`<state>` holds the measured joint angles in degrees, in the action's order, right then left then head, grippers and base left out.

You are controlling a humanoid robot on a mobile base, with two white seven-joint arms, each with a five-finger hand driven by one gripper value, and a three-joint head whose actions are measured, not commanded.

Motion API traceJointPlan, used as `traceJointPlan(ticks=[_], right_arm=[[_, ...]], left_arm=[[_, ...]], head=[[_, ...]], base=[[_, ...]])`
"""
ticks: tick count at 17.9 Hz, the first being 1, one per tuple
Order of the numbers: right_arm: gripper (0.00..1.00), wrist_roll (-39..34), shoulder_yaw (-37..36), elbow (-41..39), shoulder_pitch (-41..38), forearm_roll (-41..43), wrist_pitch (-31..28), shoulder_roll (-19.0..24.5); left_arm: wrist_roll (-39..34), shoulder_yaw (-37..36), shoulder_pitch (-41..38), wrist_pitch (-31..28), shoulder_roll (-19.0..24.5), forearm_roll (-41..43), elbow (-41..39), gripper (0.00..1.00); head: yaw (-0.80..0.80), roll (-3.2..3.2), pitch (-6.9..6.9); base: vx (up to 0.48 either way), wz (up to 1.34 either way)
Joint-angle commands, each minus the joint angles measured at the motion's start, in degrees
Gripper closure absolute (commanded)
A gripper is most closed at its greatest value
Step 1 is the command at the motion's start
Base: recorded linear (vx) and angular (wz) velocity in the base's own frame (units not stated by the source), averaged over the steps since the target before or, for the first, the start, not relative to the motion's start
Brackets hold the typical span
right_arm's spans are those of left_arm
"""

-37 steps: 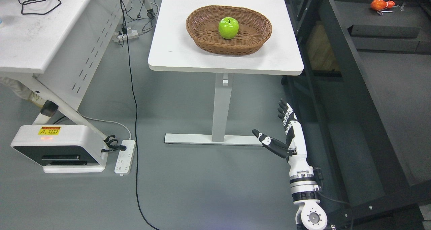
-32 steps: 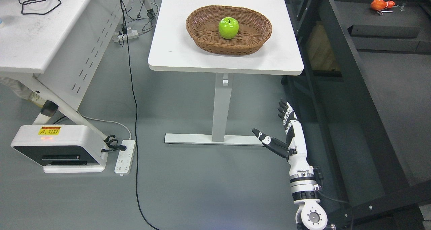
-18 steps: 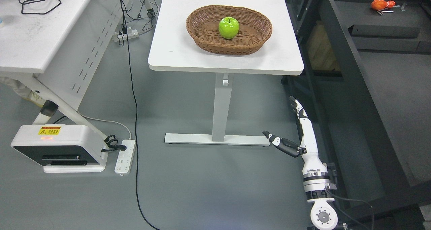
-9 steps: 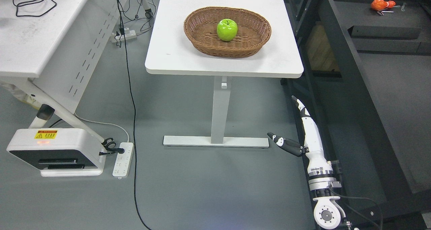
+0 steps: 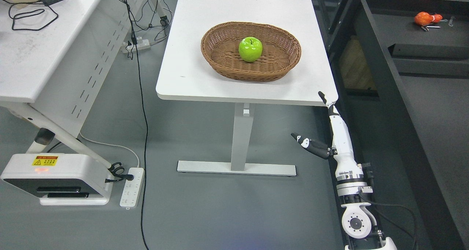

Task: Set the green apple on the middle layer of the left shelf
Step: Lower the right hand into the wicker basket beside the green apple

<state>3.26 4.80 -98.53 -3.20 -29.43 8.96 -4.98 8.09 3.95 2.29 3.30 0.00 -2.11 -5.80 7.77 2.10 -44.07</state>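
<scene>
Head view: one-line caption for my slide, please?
Green apple sits in a wicker basket on a white table; open right hand reaches over the table's near right corner.

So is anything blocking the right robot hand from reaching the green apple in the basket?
Partly. The right robot hand reaches over the white table's near right corner, so the tabletop edge isn't in the way. But the green apple rests inside the wicker basket, behind its rim.
</scene>
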Motion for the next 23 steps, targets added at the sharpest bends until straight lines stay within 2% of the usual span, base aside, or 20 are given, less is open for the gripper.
traceJointPlan(ticks=[1, 13, 18, 23], right_arm=[[0.00, -0.10, -0.14, 0.00, 2.14, 0.51, -0.08, 1.29], [0.00, -3.17, 1.36, 3.43, 5.39, 0.17, -1.13, 1.03], [0.00, -11.59, 1.44, 5.01, 5.92, -0.01, -2.10, 0.59], [0.00, -12.40, 2.67, 6.07, 4.52, -0.27, -2.10, 0.68]], left_arm=[[0.00, 0.01, 0.00, 0.04, 1.00, 0.00, 0.00, 0.00], [0.00, 0.01, 0.00, 0.04, 1.00, 0.00, 0.00, 0.00], [0.00, 0.01, 0.00, -0.05, 1.00, 0.00, 0.00, 0.00], [0.00, 0.01, 0.00, 0.04, 1.00, 0.00, 0.00, 0.00]], head=[[0.00, 0.00, 0.00], [0.00, 0.00, 0.00], [0.00, 0.00, 0.00], [0.00, 0.00, 0.00]], base=[[0.184, 0.09], [0.208, 0.15], [0.226, 0.01], [0.177, 0.00]])
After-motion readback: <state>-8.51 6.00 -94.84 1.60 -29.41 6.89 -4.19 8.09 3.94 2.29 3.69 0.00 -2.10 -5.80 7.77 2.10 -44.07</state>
